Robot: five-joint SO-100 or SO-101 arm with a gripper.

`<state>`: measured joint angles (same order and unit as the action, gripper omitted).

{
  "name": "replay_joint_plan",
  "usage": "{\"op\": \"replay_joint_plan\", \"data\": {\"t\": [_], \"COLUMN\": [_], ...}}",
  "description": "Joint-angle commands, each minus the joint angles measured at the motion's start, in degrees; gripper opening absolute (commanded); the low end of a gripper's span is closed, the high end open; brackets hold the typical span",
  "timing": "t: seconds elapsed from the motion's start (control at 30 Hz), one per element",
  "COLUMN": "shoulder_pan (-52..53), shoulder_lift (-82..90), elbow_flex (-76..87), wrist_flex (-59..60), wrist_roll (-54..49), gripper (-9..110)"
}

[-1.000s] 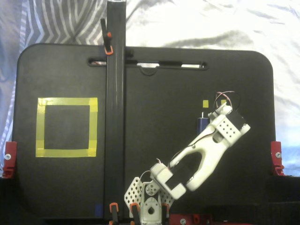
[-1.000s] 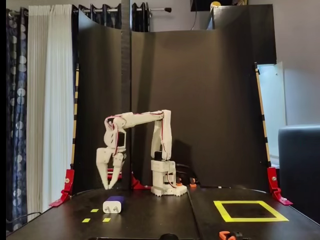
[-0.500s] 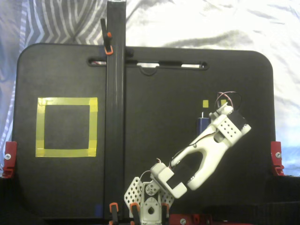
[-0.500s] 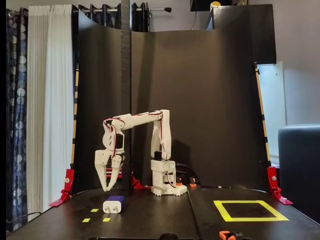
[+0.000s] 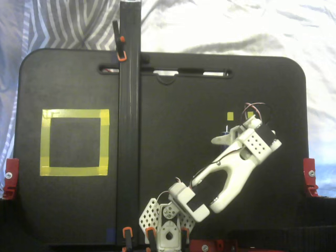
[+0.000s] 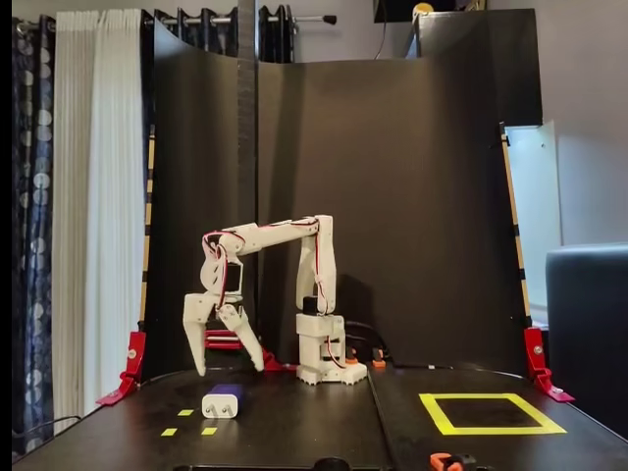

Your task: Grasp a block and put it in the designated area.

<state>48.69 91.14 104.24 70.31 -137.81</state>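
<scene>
Since half a second ago the gripper point(image 6: 232, 368) has spread its fingers wide; a second ago they were nearly together. One finger now points straight down and the other slants toward the arm's base in the front-facing fixed view, and in the top-down fixed view a white finger sticks out to the left of the wrist. The arm keeps its pose: upper link upright above the base point(image 6: 329, 368), forearm reaching almost level to the left, wrist bent down. The gripper point(image 5: 227, 137) hangs open above the block point(image 6: 223, 400), not touching it. The block lies on the black table point(image 6: 294, 422), its pale end facing the front camera, just behind two small yellow tape squares point(image 6: 188, 422). From above it is almost wholly hidden under the wrist. The designated area point(image 5: 75, 142) lies well apart, across the table beyond the black vertical post point(image 5: 129, 105).
</scene>
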Motion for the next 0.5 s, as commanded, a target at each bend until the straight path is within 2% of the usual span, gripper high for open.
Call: {"op": "replay_joint_plan", "data": {"t": [0.0, 0.47], "shoulder_pan": [0.3, 0.3], "shoulder_lift": [-1.0, -9.0], "elbow_flex": [-2.1, -2.0], "wrist_flex": [-0.5, -6.0], "wrist_roll": [-0.3, -0.2], "gripper": [41, 41]}}
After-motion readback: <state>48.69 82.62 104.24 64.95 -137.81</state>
